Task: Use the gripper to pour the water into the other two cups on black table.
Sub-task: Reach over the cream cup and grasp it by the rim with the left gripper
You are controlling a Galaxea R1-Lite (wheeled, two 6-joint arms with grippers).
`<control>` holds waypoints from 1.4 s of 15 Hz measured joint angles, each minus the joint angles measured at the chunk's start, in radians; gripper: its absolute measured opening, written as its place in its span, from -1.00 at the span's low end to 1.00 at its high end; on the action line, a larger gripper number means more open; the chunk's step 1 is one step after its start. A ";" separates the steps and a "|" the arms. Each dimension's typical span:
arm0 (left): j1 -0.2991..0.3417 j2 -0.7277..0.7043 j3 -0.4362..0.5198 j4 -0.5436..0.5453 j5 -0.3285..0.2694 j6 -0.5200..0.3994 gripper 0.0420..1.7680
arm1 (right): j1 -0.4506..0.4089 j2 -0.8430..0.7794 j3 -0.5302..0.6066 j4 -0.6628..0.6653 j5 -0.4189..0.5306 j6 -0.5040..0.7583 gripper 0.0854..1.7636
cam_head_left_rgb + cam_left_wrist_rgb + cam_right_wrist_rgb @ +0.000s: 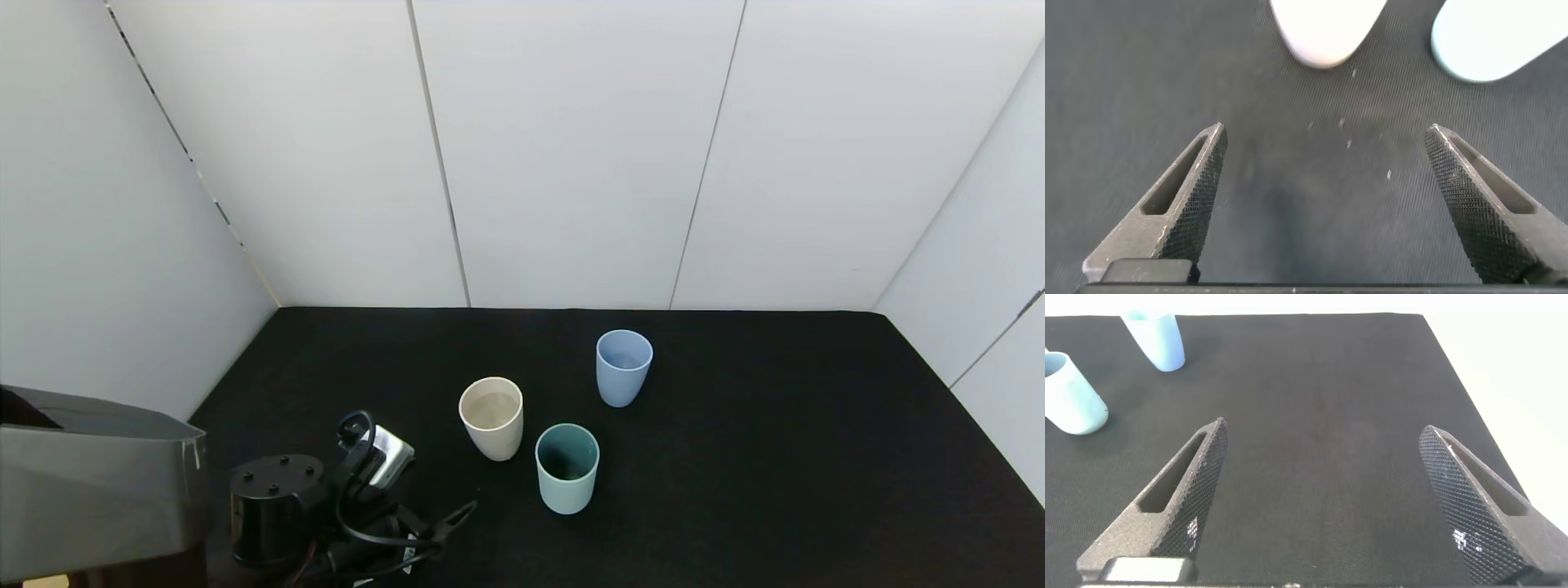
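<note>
We have 3 cups standing upright on the black table (775,457), mouths up, long axes vertical. The beige cup (491,417) sits nearest our left pincer (1323,192), and a faint sheen inside suggests it carries the water (491,405). The teal cup (566,467) stands just beside it toward the right and closer to us; the blue cup (624,367) is farther back, a little apart from both.

Left pincer is low over the table, jaws wide apart, nothing between them, pointed at the beige cup's base. Right pincer (1323,490) is off to the right, also spread apart and empty, parked.

We judge the beige cup to be light, stiff plastic with a smooth, slightly tapered wall, so it could slip upward out of a loose squeeze. We would take it around the middle of the wall, below the rim, keeping it vertical until it is over a target mouth, since the water will slosh.
</note>
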State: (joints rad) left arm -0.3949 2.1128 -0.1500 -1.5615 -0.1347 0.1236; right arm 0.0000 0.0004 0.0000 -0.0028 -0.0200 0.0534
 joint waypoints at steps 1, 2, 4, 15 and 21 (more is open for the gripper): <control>-0.005 0.006 -0.021 0.000 0.001 -0.001 0.94 | 0.000 0.000 0.000 0.000 0.000 0.000 0.94; -0.010 0.013 -0.041 0.000 0.001 -0.002 0.94 | 0.000 0.000 0.000 0.000 0.000 0.000 0.94; -0.017 0.029 -0.089 0.000 0.005 -0.005 0.94 | 0.000 0.000 0.000 0.000 0.000 0.000 0.94; -0.022 0.119 -0.309 0.001 0.011 -0.059 0.94 | 0.000 0.000 0.000 0.000 0.000 0.000 0.94; -0.023 0.156 -0.370 0.000 0.011 -0.076 0.94 | 0.000 0.000 0.000 0.000 0.000 0.000 0.94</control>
State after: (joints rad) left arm -0.4181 2.2683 -0.5204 -1.5615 -0.1236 0.0474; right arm 0.0000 0.0004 0.0000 -0.0028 -0.0196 0.0534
